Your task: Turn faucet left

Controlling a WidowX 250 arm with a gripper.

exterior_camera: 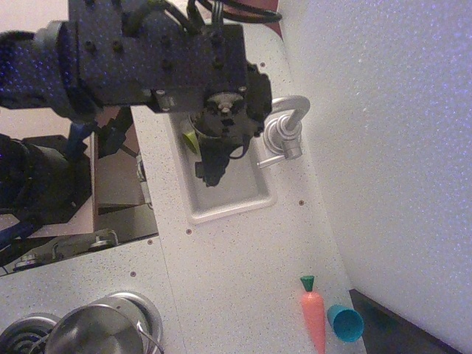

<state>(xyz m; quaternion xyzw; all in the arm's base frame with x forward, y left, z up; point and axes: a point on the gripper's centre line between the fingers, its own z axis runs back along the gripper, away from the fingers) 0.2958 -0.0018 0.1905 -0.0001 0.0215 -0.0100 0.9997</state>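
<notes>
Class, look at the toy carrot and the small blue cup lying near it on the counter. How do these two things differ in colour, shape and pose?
The carrot is orange with a green top; the blue cup is one plain colour. The carrot is long, solid and tapered; the cup is short and hollow. The carrot lies flat along the counter; the cup seems tipped on its side, its opening showing. Both are small toys lying close together, far from the faucet.

A white sink [221,210] lay directly under the claw. Well below it sat an orange carrot [315,321], a teal cup [345,323] beside it, and a steel pot [96,332].
</notes>
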